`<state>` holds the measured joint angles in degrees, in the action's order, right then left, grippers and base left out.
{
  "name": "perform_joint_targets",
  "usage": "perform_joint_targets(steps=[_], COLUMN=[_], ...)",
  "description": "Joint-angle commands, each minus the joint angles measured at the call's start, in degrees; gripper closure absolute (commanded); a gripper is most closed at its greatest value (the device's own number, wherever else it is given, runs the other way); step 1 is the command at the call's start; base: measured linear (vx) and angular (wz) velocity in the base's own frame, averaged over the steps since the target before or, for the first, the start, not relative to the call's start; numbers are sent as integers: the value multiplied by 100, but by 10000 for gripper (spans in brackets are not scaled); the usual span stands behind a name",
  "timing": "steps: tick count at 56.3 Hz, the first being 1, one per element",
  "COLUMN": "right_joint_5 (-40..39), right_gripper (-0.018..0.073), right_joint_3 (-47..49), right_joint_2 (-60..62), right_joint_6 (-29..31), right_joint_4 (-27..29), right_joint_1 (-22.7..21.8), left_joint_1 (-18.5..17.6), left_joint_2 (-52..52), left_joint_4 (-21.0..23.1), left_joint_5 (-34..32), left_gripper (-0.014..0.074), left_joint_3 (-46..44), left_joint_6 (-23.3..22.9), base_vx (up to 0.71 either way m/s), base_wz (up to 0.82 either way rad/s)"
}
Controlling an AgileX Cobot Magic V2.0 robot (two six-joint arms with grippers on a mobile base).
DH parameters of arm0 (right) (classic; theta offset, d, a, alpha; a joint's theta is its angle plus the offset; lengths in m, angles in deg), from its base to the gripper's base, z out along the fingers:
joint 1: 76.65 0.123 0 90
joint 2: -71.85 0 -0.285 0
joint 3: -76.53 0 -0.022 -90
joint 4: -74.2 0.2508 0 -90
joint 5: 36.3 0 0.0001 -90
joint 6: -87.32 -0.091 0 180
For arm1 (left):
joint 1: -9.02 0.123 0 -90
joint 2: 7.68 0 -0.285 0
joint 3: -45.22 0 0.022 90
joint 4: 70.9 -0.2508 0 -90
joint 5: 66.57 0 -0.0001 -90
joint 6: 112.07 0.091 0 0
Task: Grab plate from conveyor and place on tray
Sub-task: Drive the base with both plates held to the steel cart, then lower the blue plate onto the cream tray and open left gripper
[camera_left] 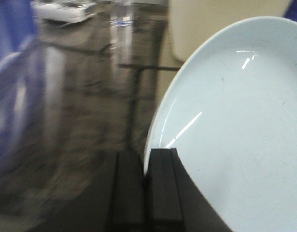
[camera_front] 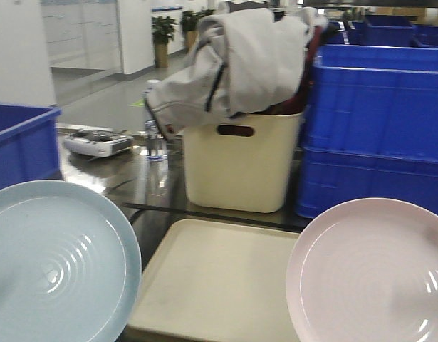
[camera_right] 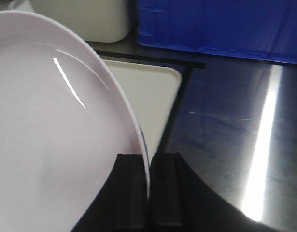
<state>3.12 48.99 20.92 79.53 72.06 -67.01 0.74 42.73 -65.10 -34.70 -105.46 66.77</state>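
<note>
A pale blue plate point(camera_front: 55, 263) hangs at the lower left of the front view, and my left gripper point(camera_left: 146, 162) is shut on its rim point(camera_left: 225, 125). A pale pink plate point(camera_front: 372, 274) hangs at the lower right, its edge point(camera_right: 56, 140) clamped by my shut right gripper point(camera_right: 148, 164). Between the two plates lies the cream-beige tray point(camera_front: 219, 278) on the steel table, with nothing on it; its corner point(camera_right: 148, 87) shows past the pink plate. The conveyor is out of view. Neither gripper shows in the front view.
A tall cream bin point(camera_front: 240, 164) stuffed with a grey jacket point(camera_front: 233, 64) stands just behind the tray. Stacked blue crates point(camera_front: 379, 128) fill the right, another blue crate point(camera_front: 19, 142) the left. A small white device point(camera_front: 97, 142) and a water bottle point(camera_front: 156, 142) sit farther back.
</note>
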Motion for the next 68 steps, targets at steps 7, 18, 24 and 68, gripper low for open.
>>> perform_joint_targets(steps=[7, 18, 24, 68], right_joint_5=[-491, -493, -493, -528], right_gripper=[571, 571, 571, 571], right_joint_3=[170, 170, 170, 170], right_joint_2=[22, 22, 22, 22], right_joint_6=[-12, -13, -13, -13], right_joint_4=[-56, -56, -56, -55], right_joint_1=[-8, -8, -8, -8], left_joint_1=[-26, -26, -26, -26], left_joint_2=[-23, -1, -1, -13], left_joint_4=[64, 64, 64, 64], left_joint_5=[-541, -540, -540, -540], left_gripper=[599, 599, 599, 599], left_joint_3=[-160, -160, -160, -160], left_joint_6=[-40, -40, -40, -40], base_vx=[20, 14, 7, 1], base_wz=[-79, -54, -28, -4])
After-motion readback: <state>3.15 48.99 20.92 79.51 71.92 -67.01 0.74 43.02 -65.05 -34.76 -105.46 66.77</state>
